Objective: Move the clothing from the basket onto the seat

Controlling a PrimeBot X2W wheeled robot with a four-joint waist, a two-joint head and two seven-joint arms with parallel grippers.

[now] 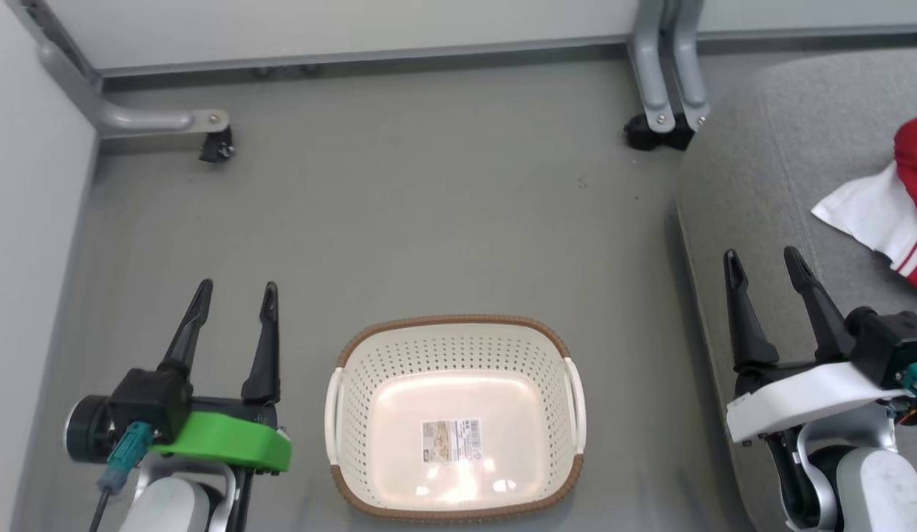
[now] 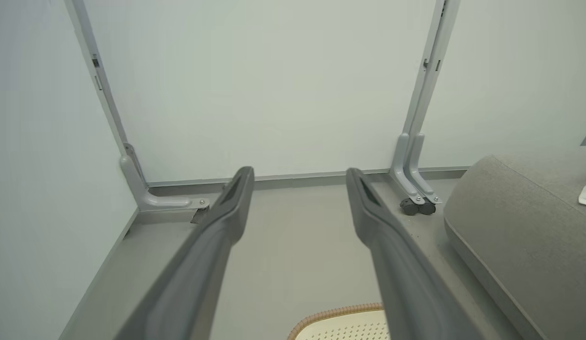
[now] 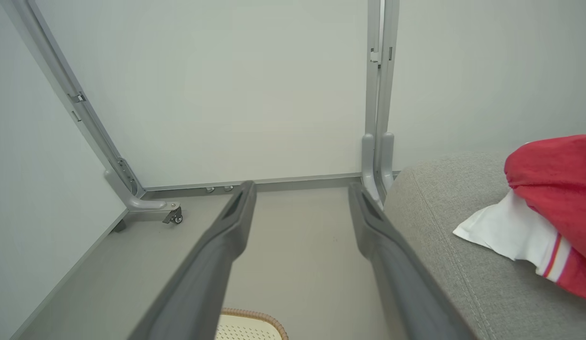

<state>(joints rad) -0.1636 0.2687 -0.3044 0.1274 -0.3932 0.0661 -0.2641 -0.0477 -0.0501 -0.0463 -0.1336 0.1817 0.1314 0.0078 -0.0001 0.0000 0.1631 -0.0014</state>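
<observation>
The cream perforated basket with its brown rim stands on the grey floor at bottom centre, holding nothing but a label on its bottom. Red and white clothing lies on the grey seat at the right edge, and the right wrist view has it on the cushion too. My left gripper hovers open to the left of the basket, fingers empty. My right gripper is open over the seat's left edge, a little left of the clothing and apart from it.
Pale partition walls close off the far side and the left. Their grey metal feet with castors stand on the floor at the back left and at the back beside the seat. Bare grey floor lies between the basket and the walls.
</observation>
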